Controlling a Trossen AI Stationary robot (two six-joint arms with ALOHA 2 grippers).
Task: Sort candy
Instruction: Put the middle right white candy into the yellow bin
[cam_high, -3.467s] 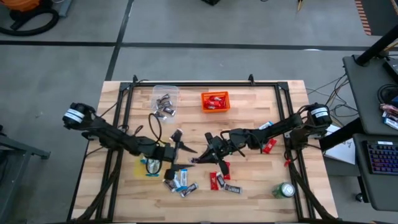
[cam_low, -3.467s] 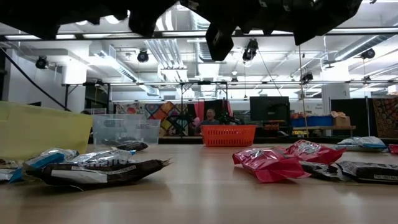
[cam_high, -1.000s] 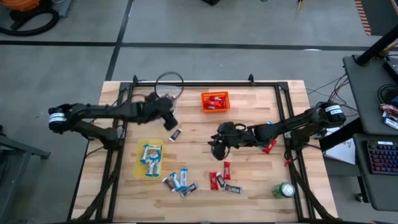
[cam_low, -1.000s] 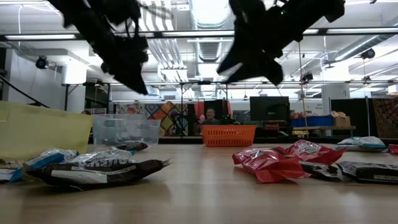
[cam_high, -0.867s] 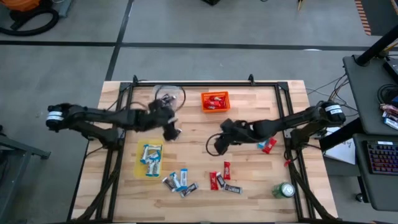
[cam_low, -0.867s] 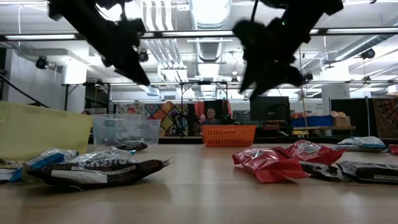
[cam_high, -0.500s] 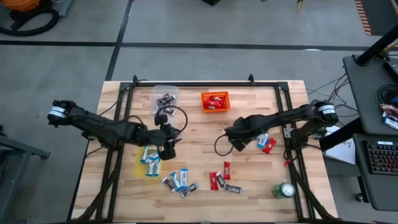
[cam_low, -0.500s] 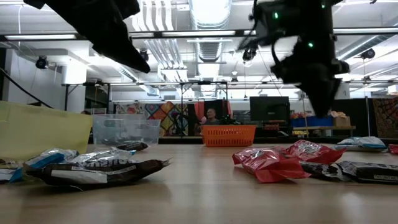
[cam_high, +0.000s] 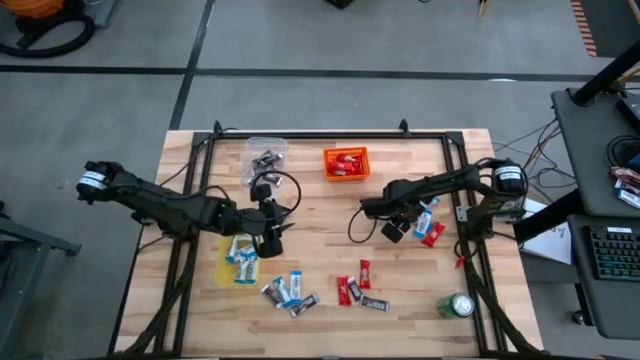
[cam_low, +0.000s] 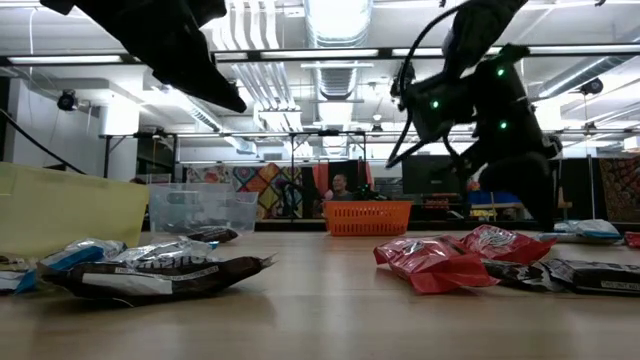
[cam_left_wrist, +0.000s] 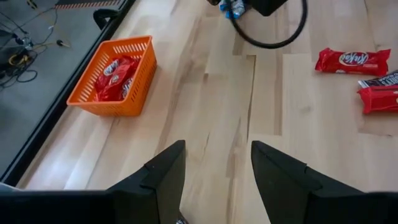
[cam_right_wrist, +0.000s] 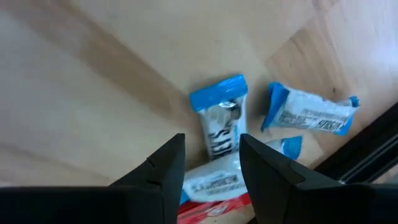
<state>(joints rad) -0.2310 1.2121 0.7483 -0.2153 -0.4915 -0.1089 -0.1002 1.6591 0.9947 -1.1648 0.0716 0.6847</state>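
Right pincer is spread, empty, over blue candy at the desk's right. Left pincer is spread too, empty, by the yellow bin; more candy sits near the front edge.

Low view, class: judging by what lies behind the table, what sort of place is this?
Probably a large workshop or robotics lab: exposed ceiling ducts, a monitor on benches at the back, and a person seated there. The wooden table holds candy for sorting.
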